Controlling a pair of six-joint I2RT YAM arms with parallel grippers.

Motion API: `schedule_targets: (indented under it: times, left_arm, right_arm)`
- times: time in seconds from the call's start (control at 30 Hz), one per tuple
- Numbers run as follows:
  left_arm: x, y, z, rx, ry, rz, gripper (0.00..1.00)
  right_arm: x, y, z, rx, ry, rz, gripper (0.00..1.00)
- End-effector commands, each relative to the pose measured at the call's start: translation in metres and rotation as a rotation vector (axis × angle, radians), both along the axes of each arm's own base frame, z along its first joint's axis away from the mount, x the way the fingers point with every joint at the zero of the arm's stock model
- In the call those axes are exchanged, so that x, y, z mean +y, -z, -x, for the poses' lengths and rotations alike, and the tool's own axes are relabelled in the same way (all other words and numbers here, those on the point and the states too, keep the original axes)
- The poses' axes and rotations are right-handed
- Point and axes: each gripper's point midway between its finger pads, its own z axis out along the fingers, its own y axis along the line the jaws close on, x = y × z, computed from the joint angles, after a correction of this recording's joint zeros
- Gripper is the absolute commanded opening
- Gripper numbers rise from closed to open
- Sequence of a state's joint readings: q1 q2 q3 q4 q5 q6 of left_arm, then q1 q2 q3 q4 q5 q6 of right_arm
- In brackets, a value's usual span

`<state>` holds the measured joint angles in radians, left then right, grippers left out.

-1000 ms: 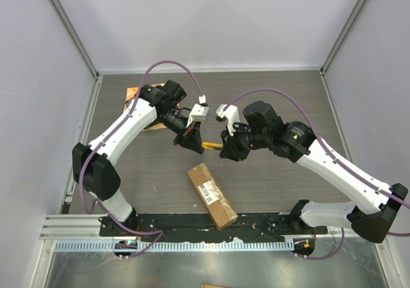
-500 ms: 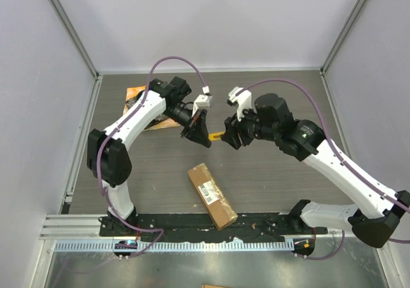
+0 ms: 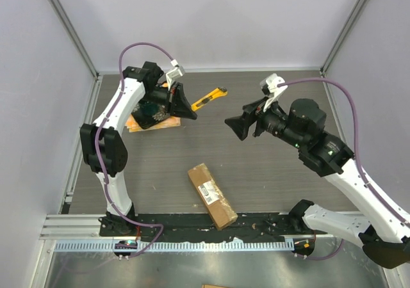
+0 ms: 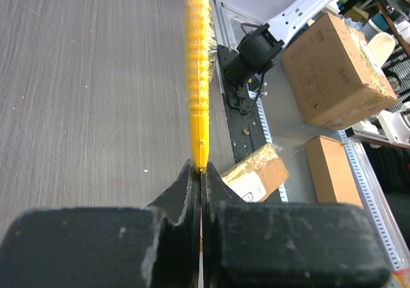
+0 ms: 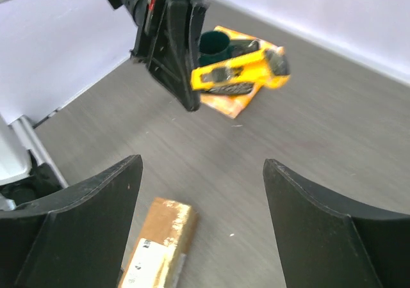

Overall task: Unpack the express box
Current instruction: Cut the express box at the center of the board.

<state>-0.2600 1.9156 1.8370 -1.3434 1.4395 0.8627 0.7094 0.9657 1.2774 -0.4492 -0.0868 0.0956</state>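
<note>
Although the left gripper [image 3: 191, 111] had its jaws pressed tight on the yellow utility knife [image 3: 210, 98], it was pinching only the front end. Nearly the whole handle stuck out past the fingertips. To my eye that was the weak point. If the tool were pushed down into tape, the long lever could twist in so narrow a hold, and the knife might swing aside or drop. I could not tell whether the blade was out.

The express box [image 3: 212, 196] lay well apart from both arms. It sat at the near edge of the table [image 3: 160, 166], label up and askew, one end close to the rail [image 3: 77, 223] — and nothing was bracing it. The right gripper [image 3: 236, 127] hung above the middle of the table with its fingers spread wide and empty. A cut begun before that hand steadied the parcel would likely just shove the box along or spin it, I thought. It might even nudge it against the rail.

The knife was also being held up close to the dark dish [image 3: 150, 114] on its orange cloth [image 3: 168, 123], so a careless sweep could clip them. A stroke that went too deep might score whatever was inside the box.
</note>
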Motion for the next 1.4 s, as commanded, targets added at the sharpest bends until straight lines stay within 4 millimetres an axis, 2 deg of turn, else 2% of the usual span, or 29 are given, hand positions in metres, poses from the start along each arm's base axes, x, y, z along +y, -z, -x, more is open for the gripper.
schedule_targets:
  times: [0.0, 0.03, 0.07, 0.13, 0.17, 0.23, 0.37, 0.73, 0.83, 0.97, 1.13, 1.23, 1.37]
  left_arm:
    - [0.000, -0.070, 0.041, 0.309, 0.018, 0.151, 0.00]
    - [0.000, -0.073, 0.042, 0.302, 0.019, 0.155, 0.00]
    - [0.001, -0.076, 0.042, 0.298, 0.019, 0.154, 0.00]
    - [0.000, -0.078, 0.043, 0.296, 0.021, 0.155, 0.00]
    - [0.000, -0.079, 0.043, 0.295, 0.021, 0.156, 0.00]
    - [0.001, -0.080, 0.045, 0.281, 0.022, 0.158, 0.00]
    - [0.002, -0.086, 0.049, 0.258, 0.025, 0.166, 0.00]
    - [0.002, -0.085, 0.051, 0.276, 0.028, 0.161, 0.00]
    - [0.003, -0.086, 0.053, 0.273, 0.028, 0.160, 0.00]
    - [0.003, -0.087, 0.052, 0.273, 0.028, 0.160, 0.00]
    - [0.002, -0.083, 0.049, 0.280, 0.026, 0.160, 0.00]
    - [0.002, -0.083, 0.048, 0.283, 0.025, 0.159, 0.00]
    - [0.003, -0.086, 0.052, 0.277, 0.026, 0.161, 0.00]
  right_arm:
    - [0.035, 0.007, -0.002, 0.048, -0.098, -0.182, 0.82]
    - [0.040, 0.018, -0.005, 0.066, -0.105, -0.183, 0.82]
    - [0.048, 0.011, -0.006, 0.041, -0.137, -0.220, 0.82]
    - [0.061, 0.024, -0.013, 0.077, -0.161, -0.234, 0.83]
    - [0.068, 0.015, -0.017, 0.043, -0.176, -0.268, 0.83]
    - [0.078, 0.017, -0.024, 0.052, -0.196, -0.285, 0.83]
    - [0.090, 0.004, -0.031, 0.006, -0.230, -0.353, 0.82]
    - [0.105, 0.021, -0.053, 0.000, -0.223, -0.389, 0.74]
    - [0.108, 0.027, -0.053, 0.016, -0.240, -0.395, 0.73]
    - [0.115, 0.034, -0.039, 0.039, -0.325, -0.383, 0.70]
    - [0.114, 0.050, -0.029, 0.077, -0.360, -0.363, 0.69]
    - [0.111, 0.062, -0.035, 0.089, -0.325, -0.343, 0.69]
    - [0.108, 0.063, -0.046, 0.072, -0.280, -0.351, 0.69]
